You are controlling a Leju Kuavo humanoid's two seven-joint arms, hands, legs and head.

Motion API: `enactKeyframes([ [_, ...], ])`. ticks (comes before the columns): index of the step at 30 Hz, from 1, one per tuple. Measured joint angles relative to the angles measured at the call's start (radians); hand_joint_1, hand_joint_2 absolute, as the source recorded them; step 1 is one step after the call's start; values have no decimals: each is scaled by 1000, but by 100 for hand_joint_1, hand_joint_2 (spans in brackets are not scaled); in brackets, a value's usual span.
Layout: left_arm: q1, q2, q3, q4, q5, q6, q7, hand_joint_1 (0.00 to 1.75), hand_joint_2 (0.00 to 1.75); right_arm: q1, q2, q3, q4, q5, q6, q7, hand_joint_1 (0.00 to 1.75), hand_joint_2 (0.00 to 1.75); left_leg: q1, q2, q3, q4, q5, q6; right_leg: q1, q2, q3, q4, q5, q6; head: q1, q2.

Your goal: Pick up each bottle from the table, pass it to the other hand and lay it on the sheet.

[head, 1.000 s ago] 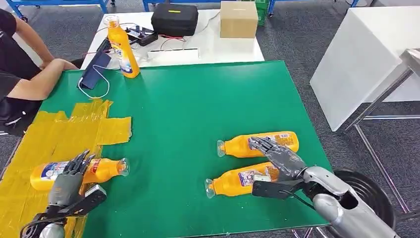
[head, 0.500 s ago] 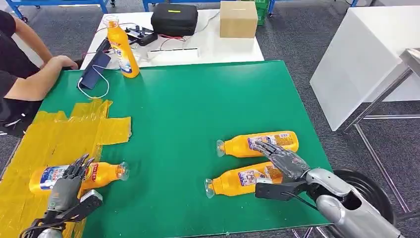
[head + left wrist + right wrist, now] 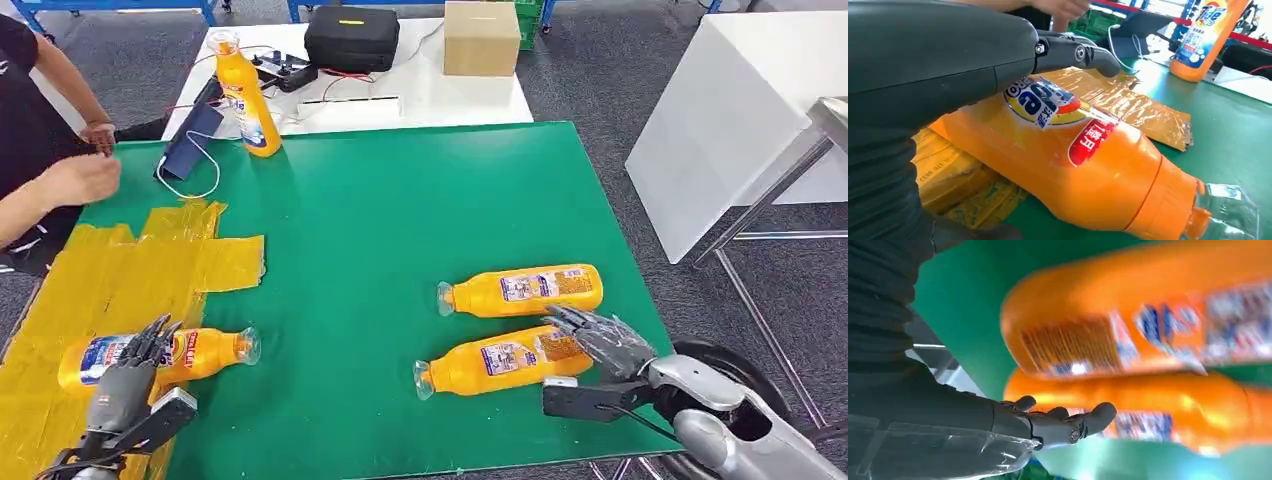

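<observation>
Left wrist view: bottle label (image 3: 1045, 102) readable; head view: too small.

The right hand (image 3: 600, 340) has slid back off the two bottles by the table's right edge. A second ago its fingers lay across the farther bottle (image 3: 522, 290); now that bottle is uncovered, and the spread fingers reach only the base end of the nearer bottle (image 3: 500, 362), though whether they touch it is hard to tell, the right wrist view being blurred. The left hand (image 3: 125, 365) has barely moved, its fingertips still over the bottle on the yellow sheet (image 3: 155, 357), which may have rolled slightly left. At the far left, the person's hands (image 3: 85, 175) have lifted from the table corner.
</observation>
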Motion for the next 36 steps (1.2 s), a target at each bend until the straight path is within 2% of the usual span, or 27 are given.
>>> enactKeyframes([
  [4,-14,-2,-7,3,3,-4,-1,0,175,12,3,16,17,46,39,23,0,175,0,0,0,0,0,0,0,0,0,0,0,0,0,0],
  [16,-61,-2,-49,34,29,-1,2,0,175,-8,24,64,84,101,56,37,0,175,0,1,2,0,0,0,1,1,1,0,0,0,0,0],
  [20,-85,-2,-84,51,44,4,16,0,175,-30,123,88,197,186,-40,25,0,175,1,3,6,0,-1,-1,2,3,5,0,0,0,0,0],
  [23,-93,-2,-108,54,45,3,26,0,175,-68,219,101,298,225,-84,25,0,175,4,13,14,0,-7,-7,4,15,10,0,0,-1,0,0],
  [27,-112,-2,-127,61,45,3,29,0,175,-109,315,114,391,242,-101,24,0,175,7,30,29,-1,-13,-8,6,31,19,-1,0,-2,0,0],
  [28,-117,-2,-131,63,45,3,29,0,175,-117,332,115,409,245,-103,24,10,175,8,33,32,-1,-14,-8,6,34,21,-1,0,-3,1,0],
  [29,-121,-2,-134,65,45,3,29,0,175,-123,348,117,428,249,-106,24,126,175,8,36,35,-1,-16,-8,7,36,22,-1,-1,-4,0,0],
  [30,-127,-2,-138,68,45,4,29,0,175,-129,361,120,445,254,-109,23,155,175,9,37,38,-2,-17,-8,8,38,24,-1,-1,-5,1,0],
  [31,-133,-2,-141,72,46,4,28,0,175,-135,376,122,463,261,-111,22,171,175,10,39,41,-2,-19,-9,9,39,27,-1,-3,-6,1,0],
  [32,-140,-2,-145,75,47,5,27,0,175,-141,388,122,478,265,-112,21,175,175,11,40,45,-2,-22,-11,9,40,30,-2,-3,-7,1,0],
  [35,-158,-2,-155,83,48,8,26,0,175,-152,420,130,518,278,-120,18,175,175,15,42,58,-3,-32,-11,13,43,34,-2,-13,-13,1,0],
  [36,-166,-2,-157,85,48,9,25,0,175,-160,427,132,527,278,-121,16,175,175,16,43,50,-3,-30,-12,14,43,33,-2,-13,-13,1,0],
])
